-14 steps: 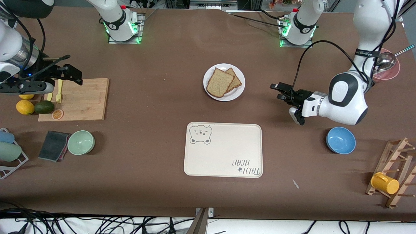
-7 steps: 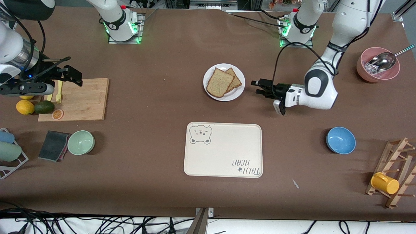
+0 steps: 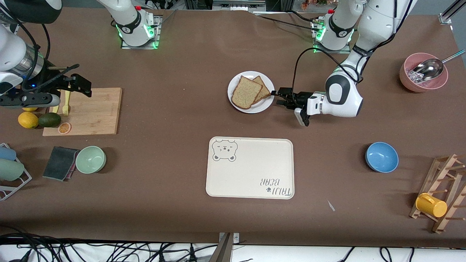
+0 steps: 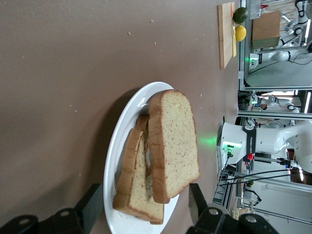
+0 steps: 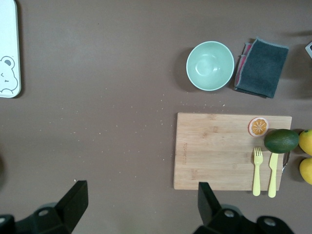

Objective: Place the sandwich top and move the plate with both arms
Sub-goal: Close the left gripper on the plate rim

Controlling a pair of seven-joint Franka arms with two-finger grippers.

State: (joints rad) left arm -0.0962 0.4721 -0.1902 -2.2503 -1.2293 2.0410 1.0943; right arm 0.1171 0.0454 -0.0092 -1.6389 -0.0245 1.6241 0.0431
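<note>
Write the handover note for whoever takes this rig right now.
Left tool: open, at the plate rim on the left arm's side, fingers straddling the edge, not gripping.
Right tool: open, waiting over the cutting board.
Sandwich top already lies on the stack on the plate.
Left to do: grip the plate with both arms and move it; the bear tray lies nearer the front camera.

Speckled sandwich top point(image 3: 246, 92) lying atop darker slice, on round white plate point(image 3: 236, 79), mid-table
</note>
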